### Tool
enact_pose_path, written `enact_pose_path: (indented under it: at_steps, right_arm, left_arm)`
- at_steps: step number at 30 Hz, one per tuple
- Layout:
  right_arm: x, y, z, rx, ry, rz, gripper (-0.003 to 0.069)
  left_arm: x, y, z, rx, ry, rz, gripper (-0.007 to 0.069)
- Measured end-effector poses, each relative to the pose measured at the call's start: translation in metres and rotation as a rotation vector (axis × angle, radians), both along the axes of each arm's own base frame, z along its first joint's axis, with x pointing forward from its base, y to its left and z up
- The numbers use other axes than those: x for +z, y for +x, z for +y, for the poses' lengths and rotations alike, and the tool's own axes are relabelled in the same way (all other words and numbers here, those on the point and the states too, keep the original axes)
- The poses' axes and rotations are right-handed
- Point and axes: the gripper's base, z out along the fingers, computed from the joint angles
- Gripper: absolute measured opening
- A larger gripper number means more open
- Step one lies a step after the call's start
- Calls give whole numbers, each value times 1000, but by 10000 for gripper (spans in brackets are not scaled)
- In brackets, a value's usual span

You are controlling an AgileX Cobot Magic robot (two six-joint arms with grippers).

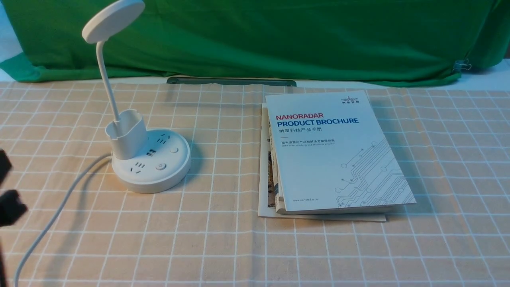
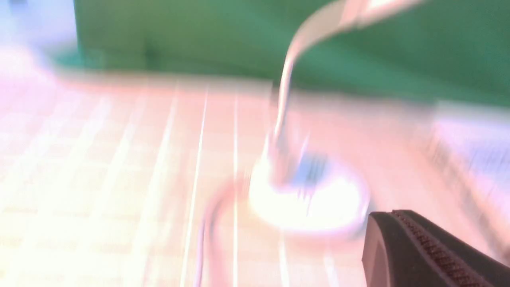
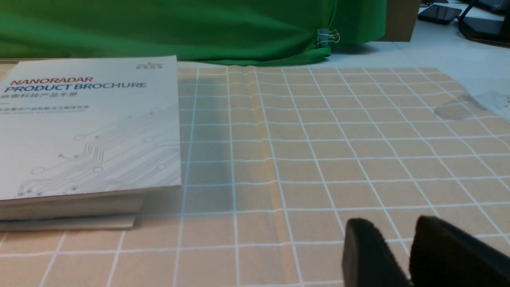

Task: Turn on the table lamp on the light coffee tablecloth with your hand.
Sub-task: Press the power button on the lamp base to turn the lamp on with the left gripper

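Light coffee tablecloth [image 1: 223, 239], green backdrop [image 1: 279, 36] behind. Brochure stack [image 1: 334, 155] lies right of table lamp [image 1: 149, 159], apart. Left gripper [image 1: 14, 186] jaws apart; right gripper [image 3: 398, 225] jaws nearly together, empty.

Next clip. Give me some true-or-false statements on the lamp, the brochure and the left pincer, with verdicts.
1. The lamp stands on the tablecloth. True.
2. The left pincer is touching the lamp. False: it is clear of it, at the front view's left edge.
3. The brochure lies on top of other booklets. True.
4. The lamp's cord runs toward the brochure. False: it leaves the base on the side away from the brochure, toward the robot's left.
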Motion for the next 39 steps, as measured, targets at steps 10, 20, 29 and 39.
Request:
enact_pose_path:
  at_steps: [10,20,29,39]
  right_arm:
    - [0,0,0,0,0,0,238]
    - [0,0,0,0,0,0,238]
    - [0,0,0,0,0,0,238]
    - [0,0,0,0,0,-1,240]
  left_arm:
    - [-58,76,-29,-33,-267,522,2]
    - [-59,168,-83,-285,-85,640,2]
    - [-65,237,-109,-248,202,575,2]
    - [-86,271,-116,-212,230,562,2]
